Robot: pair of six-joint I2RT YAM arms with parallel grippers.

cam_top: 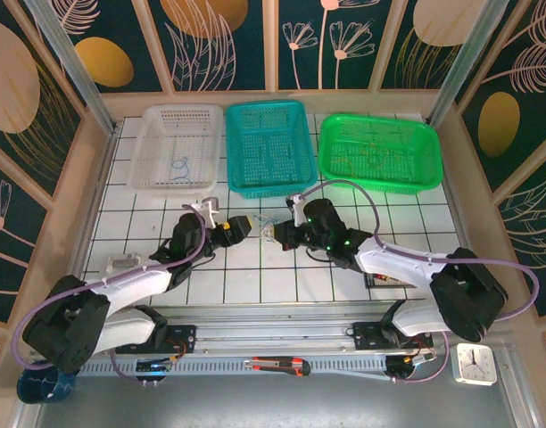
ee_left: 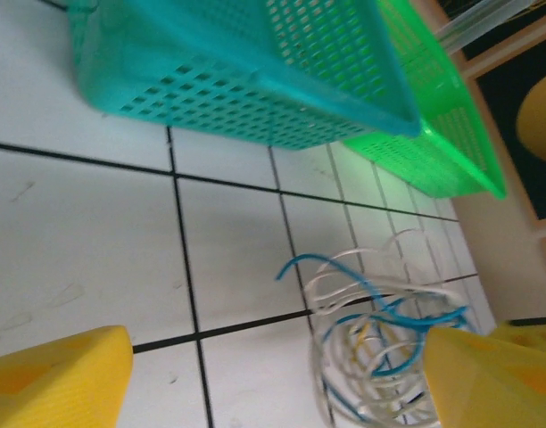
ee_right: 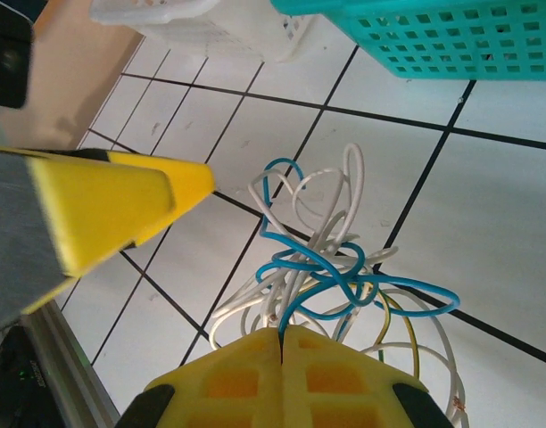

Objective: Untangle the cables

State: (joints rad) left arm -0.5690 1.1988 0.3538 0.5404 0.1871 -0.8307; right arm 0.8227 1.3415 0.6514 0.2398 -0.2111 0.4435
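Note:
The cables are a small tangle of blue, white and yellow-green wires, lifted just off the white tiled table. My right gripper is shut on them; a blue wire and some white ones run into the seam between its yellow fingers. In the top view the right gripper holds the cables at the table's middle. My left gripper stands open short of the cables, which hang close to its right finger. From above, the left gripper sits just left of the tangle.
At the back stand three baskets: a white one holding a small bluish wire, a teal one and a green one. The teal basket is close ahead of the left gripper. Wooden walls ring the table.

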